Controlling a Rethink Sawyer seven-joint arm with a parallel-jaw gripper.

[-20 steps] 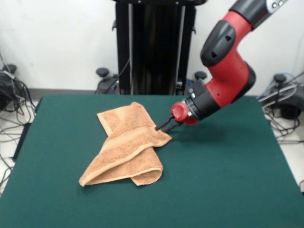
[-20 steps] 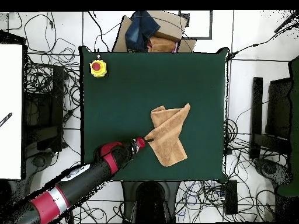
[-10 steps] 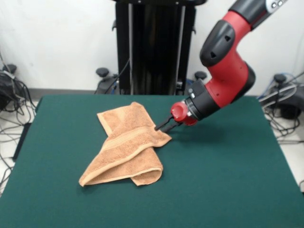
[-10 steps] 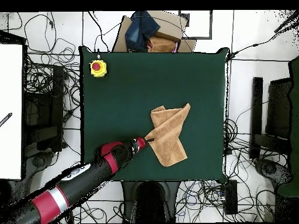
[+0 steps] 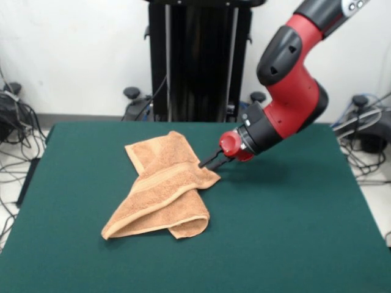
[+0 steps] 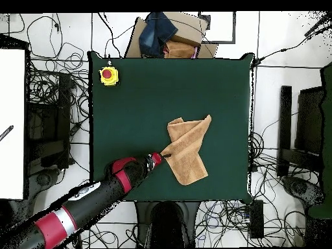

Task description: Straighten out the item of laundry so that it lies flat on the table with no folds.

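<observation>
The orange-tan towel lies crumpled on the green table, left of centre, folded over itself in layers with a paler band running across it. In the overhead view the towel sits toward the table's lower right. My gripper comes in low from the right on the red arm, and its tip is at the towel's right-hand corner, level with the cloth. In the overhead view the gripper meets the towel's left edge. It is open and does not hold the cloth.
A yellow box with a red button sits at the table's upper left corner in the overhead view. A cardboard box with clothes stands beyond the table's top edge. The black pedestal stands behind the table. Cables lie all round on the floor.
</observation>
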